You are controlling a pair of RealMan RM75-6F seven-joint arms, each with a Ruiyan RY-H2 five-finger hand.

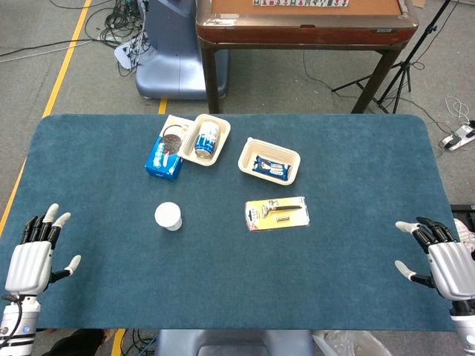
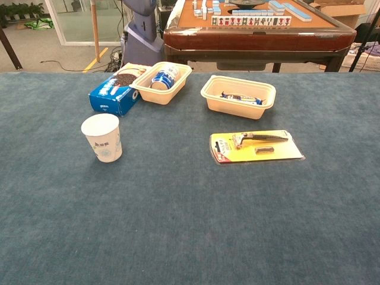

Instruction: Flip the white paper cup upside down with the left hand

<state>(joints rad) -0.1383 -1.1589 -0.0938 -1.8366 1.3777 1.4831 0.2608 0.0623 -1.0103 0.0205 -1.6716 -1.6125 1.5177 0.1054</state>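
The white paper cup (image 1: 168,216) (image 2: 103,138) stands upright, mouth up, on the blue table left of centre. My left hand (image 1: 33,252) hovers over the table's near left corner, fingers apart and holding nothing, well to the left of the cup. At the near right edge my right hand (image 1: 441,259) hovers likewise with its fingers spread and nothing in them. Neither hand shows in the chest view.
A blue cookie box (image 1: 163,157) (image 2: 113,95) and a tray with a blue can (image 1: 206,139) (image 2: 161,82) sit behind the cup. Another tray with a blue packet (image 1: 269,161) (image 2: 238,96) and a yellow razor pack (image 1: 277,213) (image 2: 255,146) lie to the right. A brown table (image 1: 304,22) stands beyond.
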